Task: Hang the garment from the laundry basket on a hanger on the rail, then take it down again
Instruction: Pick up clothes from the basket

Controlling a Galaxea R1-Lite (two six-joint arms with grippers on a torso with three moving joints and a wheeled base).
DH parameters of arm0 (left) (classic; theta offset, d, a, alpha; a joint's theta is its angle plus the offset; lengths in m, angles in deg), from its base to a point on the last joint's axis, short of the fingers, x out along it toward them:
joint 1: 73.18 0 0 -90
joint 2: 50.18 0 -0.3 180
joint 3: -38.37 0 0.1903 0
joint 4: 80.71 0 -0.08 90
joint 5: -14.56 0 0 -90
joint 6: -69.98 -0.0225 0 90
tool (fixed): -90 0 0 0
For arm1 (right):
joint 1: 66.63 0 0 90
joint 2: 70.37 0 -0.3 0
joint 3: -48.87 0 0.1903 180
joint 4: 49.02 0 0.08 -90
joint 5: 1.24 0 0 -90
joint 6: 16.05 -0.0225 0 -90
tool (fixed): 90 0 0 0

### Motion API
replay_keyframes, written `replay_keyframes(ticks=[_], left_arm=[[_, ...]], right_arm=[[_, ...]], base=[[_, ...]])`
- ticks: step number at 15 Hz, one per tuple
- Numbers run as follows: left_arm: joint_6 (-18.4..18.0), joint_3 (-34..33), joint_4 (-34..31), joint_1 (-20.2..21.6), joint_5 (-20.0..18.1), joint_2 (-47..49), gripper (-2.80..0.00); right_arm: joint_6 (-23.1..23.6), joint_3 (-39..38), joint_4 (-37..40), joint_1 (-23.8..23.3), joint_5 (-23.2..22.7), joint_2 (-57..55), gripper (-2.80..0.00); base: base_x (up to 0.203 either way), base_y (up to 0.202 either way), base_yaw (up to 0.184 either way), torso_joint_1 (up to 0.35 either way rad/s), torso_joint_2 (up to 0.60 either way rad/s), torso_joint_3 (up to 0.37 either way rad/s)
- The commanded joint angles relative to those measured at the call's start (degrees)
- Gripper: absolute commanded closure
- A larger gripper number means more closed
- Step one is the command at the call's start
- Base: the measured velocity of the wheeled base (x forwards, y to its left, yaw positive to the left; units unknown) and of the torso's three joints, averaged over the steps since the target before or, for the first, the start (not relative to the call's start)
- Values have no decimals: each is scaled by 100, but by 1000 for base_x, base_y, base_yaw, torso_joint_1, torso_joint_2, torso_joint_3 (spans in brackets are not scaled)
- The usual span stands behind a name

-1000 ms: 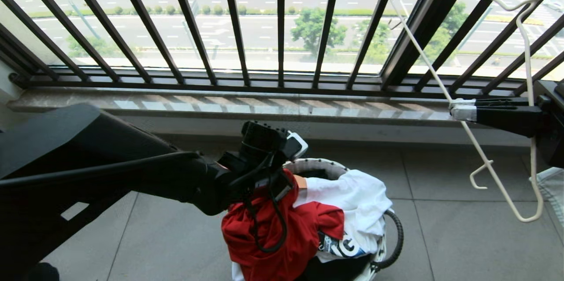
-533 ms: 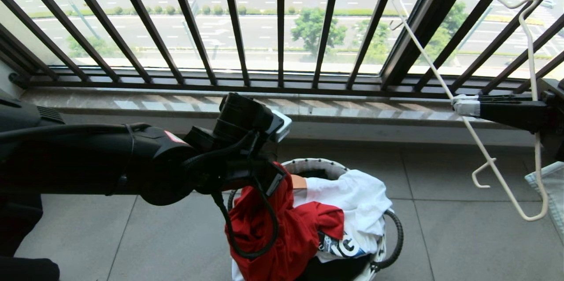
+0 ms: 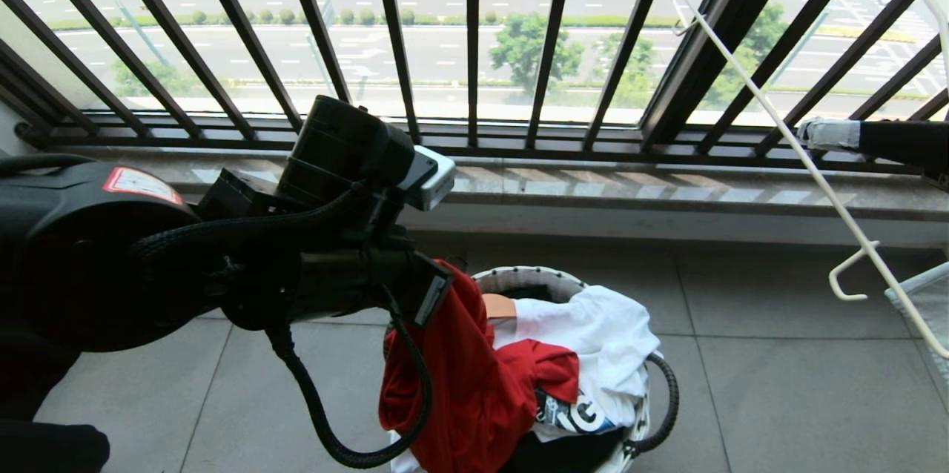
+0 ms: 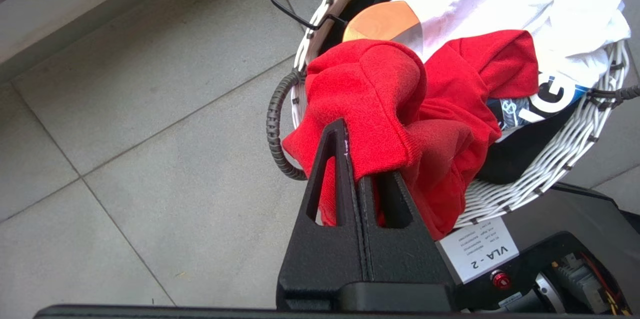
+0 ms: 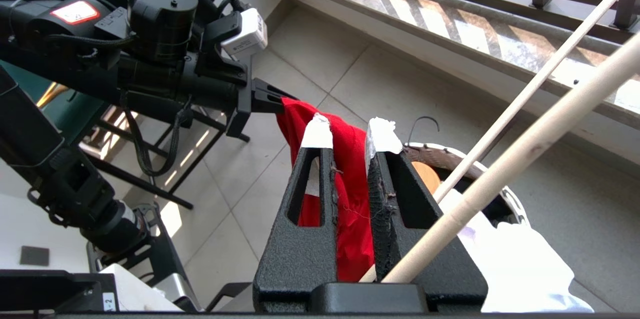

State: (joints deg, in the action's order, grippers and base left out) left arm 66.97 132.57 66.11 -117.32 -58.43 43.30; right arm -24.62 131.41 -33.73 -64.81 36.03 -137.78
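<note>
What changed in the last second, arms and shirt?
The left gripper, shut on the red T-shirt, rose and pulled it further out of the laundry basket. The right gripper lifted the white wire hanger up and rightward. The basket and white garment stayed put.

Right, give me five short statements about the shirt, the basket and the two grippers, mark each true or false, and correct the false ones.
1. The left gripper is shut on the red T-shirt. True.
2. The red T-shirt is fully clear of the laundry basket. False: part of it lies in the basket beside a white garment.
3. The right gripper holds the white wire hanger. True.
4. The basket stands on the window ledge. False: it stands on the tiled floor.
5. The shirt is already on the hanger. False: the hanger is bare.
</note>
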Motion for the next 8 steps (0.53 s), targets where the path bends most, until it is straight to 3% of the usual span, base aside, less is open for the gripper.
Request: replay_keyframes(ticks=[1,4,8], left_arm=[[86,169,-327,-126,481,-332,0],[623,309,-486,-334,680,-509,0],[679,209,-495,-359,672,-639,0]], right_arm=[[-131,16,59,3,-28,255,0],[-146,24,410,3,-19,316,0],[-153,7,644,3,2,413,0]], base=[[0,0,0,0,0,0],[0,0,0,0,0,0],[0,0,0,0,0,0]])
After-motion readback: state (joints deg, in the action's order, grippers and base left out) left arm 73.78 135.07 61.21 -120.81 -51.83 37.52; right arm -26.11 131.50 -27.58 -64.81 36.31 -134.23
